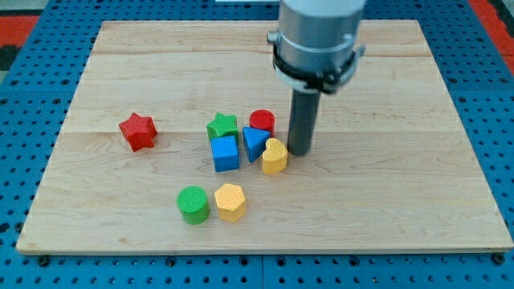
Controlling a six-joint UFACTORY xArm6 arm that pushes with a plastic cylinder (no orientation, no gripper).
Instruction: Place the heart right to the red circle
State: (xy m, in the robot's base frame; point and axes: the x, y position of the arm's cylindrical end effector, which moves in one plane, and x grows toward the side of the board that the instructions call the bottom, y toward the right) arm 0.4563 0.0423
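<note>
The yellow heart [275, 156] lies near the board's middle, just below and right of the red circle [262, 122]. A blue triangle [254, 143] sits between them, touching the heart's left side. My tip [299, 152] is on the board right beside the heart's upper right edge, to the right of the red circle.
A green star [222, 126] and a blue cube [226, 152] sit left of the blue triangle. A red star [138, 132] lies at the view's left. A green cylinder [193, 204] and a yellow hexagon [230, 201] lie toward the view's bottom. The wooden board [401, 201] rests on a blue pegboard.
</note>
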